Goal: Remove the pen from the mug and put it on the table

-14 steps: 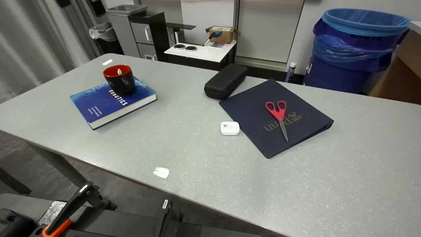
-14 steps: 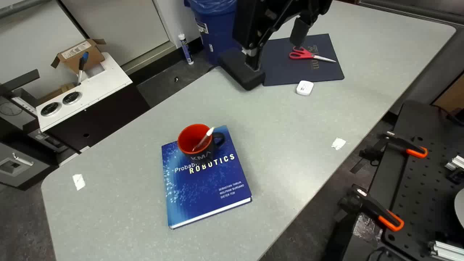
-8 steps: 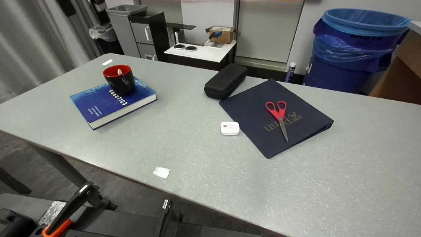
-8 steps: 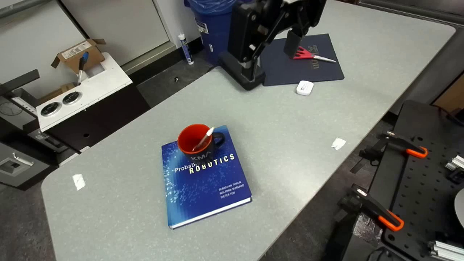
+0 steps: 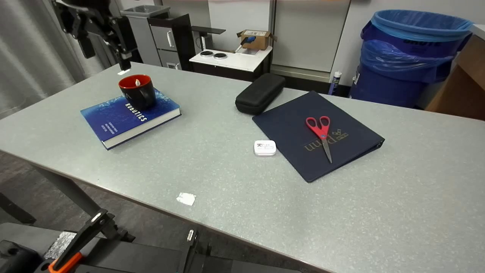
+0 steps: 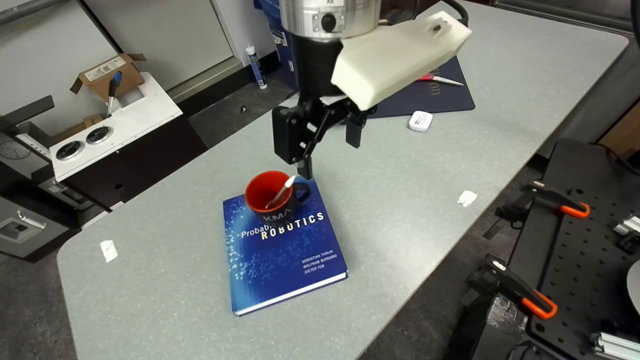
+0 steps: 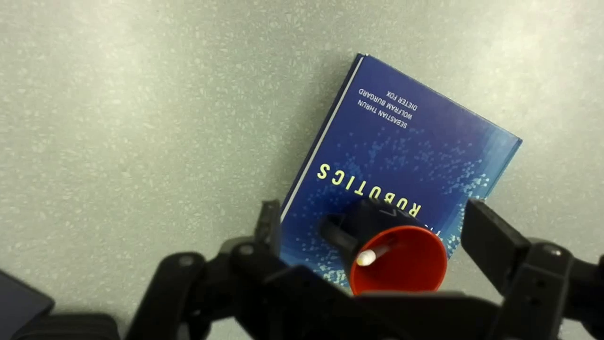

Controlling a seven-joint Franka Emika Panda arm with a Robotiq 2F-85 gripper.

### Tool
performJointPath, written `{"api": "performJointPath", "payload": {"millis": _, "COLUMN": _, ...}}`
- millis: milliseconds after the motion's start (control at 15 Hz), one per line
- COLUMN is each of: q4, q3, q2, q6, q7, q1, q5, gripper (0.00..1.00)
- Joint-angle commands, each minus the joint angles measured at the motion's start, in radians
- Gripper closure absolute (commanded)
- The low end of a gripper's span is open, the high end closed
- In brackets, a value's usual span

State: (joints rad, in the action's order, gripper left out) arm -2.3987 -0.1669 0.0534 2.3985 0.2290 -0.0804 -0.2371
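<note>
The mug (image 6: 263, 189) is black outside and red inside. It stands upright on the blue book, and its handle is beside the pen. The pen (image 6: 285, 190) leans in the mug against the rim on the handle side, with its white end sticking out. The pen's white end also shows in the wrist view (image 7: 366, 258). My gripper (image 7: 381, 224) is open and empty above the mug, with the mug and pen showing between its fingers. In an exterior view the gripper (image 6: 330, 154) hangs above and beside the mug, apart from it. The table (image 6: 400, 210) is light grey.
The blue book (image 6: 295, 260) lies flat under the mug. A black case (image 5: 260, 94), a navy folder (image 5: 299, 125) with red-handled scissors (image 5: 321, 132) on it, and a white tin (image 5: 265, 148) lie farther along the table. Clamps (image 6: 560, 202) stand beyond the table's edge.
My gripper has moved down and toward the mug and now shows clearly in both exterior views. It stays open. The mug, pen and book have not moved.
</note>
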Motion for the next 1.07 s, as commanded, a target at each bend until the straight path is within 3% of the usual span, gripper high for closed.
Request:
{"api": "performJointPath", "payload": {"millis": 0, "q4": -0.002, "q3": 0.017, "q2": 0.003, "q6": -0.002, "q7": 0.001, "q1": -0.015, "q5": 0.002, "gripper": 0.00}}
{"api": "performJointPath", "payload": {"millis": 200, "q4": -0.014, "q3": 0.015, "q2": 0.005, "q6": 0.031, "q7": 0.030, "q1": -0.012, "q5": 0.035, "gripper": 0.00}}
{"api": "performJointPath", "payload": {"millis": 467, "q4": 0.032, "q3": 0.025, "q2": -0.096, "q6": 0.084, "q7": 0.044, "q1": -0.006, "q5": 0.048, "gripper": 0.00}}
{"api": "performJointPath", "payload": {"millis": 733, "q4": 0.079, "q3": 0.042, "q2": -0.183, "q6": 0.164, "q7": 0.018, "q1": -0.008, "q5": 0.018, "gripper": 0.00}}
{"api": "performJointPath", "payload": {"millis": 1000, "q4": 0.144, "q3": 0.031, "q2": -0.254, "q6": 0.150, "q7": -0.019, "q1": -0.011, "q5": -0.026, "gripper": 0.00}}
